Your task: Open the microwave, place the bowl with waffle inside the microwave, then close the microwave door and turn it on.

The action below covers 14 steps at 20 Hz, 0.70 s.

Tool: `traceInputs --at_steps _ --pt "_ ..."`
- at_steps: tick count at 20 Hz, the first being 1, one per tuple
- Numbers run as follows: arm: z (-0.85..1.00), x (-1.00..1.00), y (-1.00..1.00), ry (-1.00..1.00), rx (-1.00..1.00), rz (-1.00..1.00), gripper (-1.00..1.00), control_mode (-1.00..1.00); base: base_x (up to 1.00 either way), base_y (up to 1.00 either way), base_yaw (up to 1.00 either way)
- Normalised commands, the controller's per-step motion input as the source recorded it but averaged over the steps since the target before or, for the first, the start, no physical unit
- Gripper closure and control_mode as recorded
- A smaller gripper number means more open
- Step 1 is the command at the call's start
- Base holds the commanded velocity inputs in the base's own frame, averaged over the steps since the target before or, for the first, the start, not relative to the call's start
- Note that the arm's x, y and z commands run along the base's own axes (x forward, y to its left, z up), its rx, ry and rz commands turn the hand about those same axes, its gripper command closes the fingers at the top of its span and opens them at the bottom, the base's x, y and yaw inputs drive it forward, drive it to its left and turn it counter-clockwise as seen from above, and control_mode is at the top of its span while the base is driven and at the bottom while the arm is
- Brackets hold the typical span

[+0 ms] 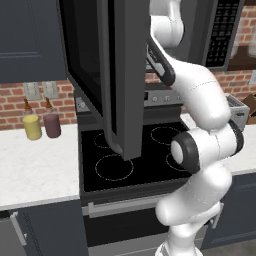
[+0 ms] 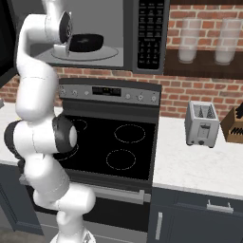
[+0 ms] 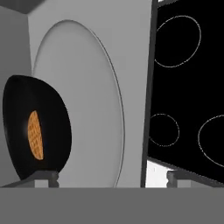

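Observation:
The microwave [image 2: 129, 47] hangs above the stove with its cavity open. Its black button panel [image 2: 152, 33] is on the right side. The microwave door [image 1: 122, 75] stands swung out toward me, edge-on in the left base view. Inside, the black bowl [image 2: 88, 42] rests on the round glass turntable [image 2: 102, 56]. In the hand view the bowl [image 3: 48, 109] lies at the left with the orange waffle [image 3: 35, 134] in its middle. My gripper [image 3: 113, 177] is open, its fingertips [image 3: 48, 177] far apart and holding nothing. The bowl sits just beyond the left fingertip, apart from it.
The black cooktop [image 2: 118, 142] lies below the microwave. A silver toaster [image 2: 201, 124] and a knife block [image 2: 236, 124] stand on the right counter. A yellow bottle [image 1: 32, 125] and a maroon bottle [image 1: 51, 123] stand on the left counter. Glasses [image 2: 190, 40] sit on a shelf.

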Motion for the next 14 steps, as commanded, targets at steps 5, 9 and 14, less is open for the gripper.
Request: traceInputs --at_steps 5,9,14 --pt "-0.94 -1.00 -0.08 -0.29 0.00 0.00 -1.00 -1.00 0.00 0.00 0.00" --pt "-0.62 -1.00 -0.04 -0.37 0.01 0.00 -1.00 -1.00 0.00 0.00 0.00" --pt "0.48 -1.00 0.00 -0.49 0.00 -0.07 -1.00 -1.00 0.00 0.00 0.00"
